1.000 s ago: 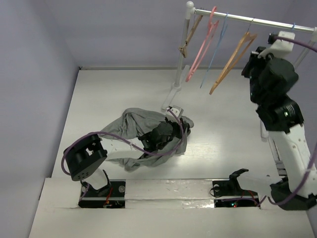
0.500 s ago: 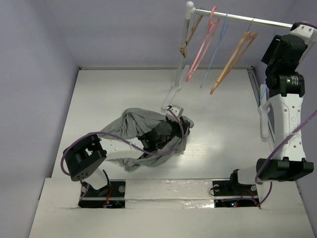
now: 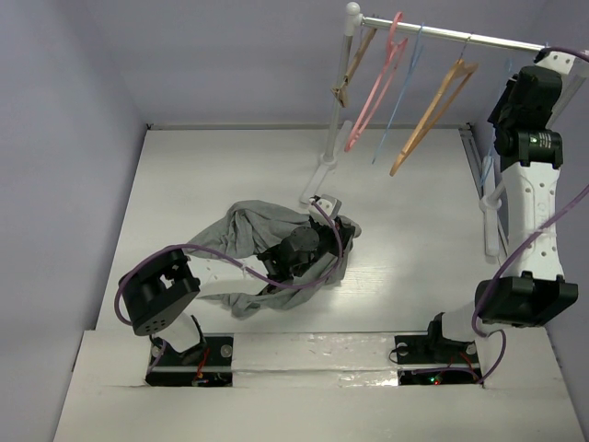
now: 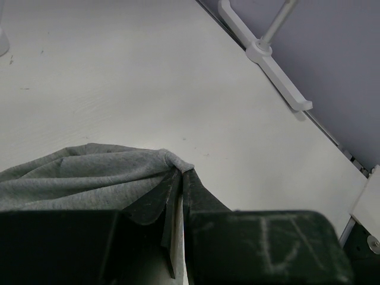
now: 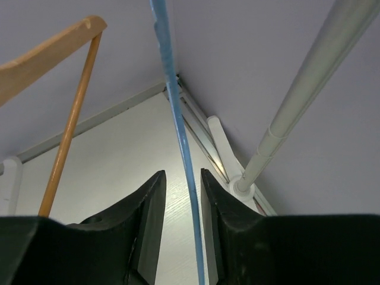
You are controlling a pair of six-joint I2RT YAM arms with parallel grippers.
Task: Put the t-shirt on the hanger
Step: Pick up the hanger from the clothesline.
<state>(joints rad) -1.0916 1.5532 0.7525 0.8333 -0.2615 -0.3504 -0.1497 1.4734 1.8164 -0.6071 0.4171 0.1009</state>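
Note:
The grey t-shirt (image 3: 244, 230) lies crumpled on the table's middle. My left gripper (image 3: 333, 232) is held well above the table, and in the left wrist view its jaws (image 4: 181, 173) are shut on a folded edge of the cloth (image 4: 77, 178). My right gripper (image 3: 507, 87) is raised to the right end of the rail. In the right wrist view it (image 5: 182, 173) stands open around the thin light-blue hanger (image 5: 172, 77), whose bar runs between the fingers with a small gap on each side.
On the rail (image 3: 442, 35) hang a pink hanger (image 3: 377, 83), another thin blue one (image 3: 402, 92) and a tan wooden one (image 3: 428, 106). The rack's left post (image 3: 336, 101) and right post (image 5: 297, 101) stand on white feet (image 4: 270, 62). Walls close the sides.
My right arm has swung down from a bent pose to the rail's right end, and its jaws now stand around the blue hanger bar. The left arm and shirt have not moved.

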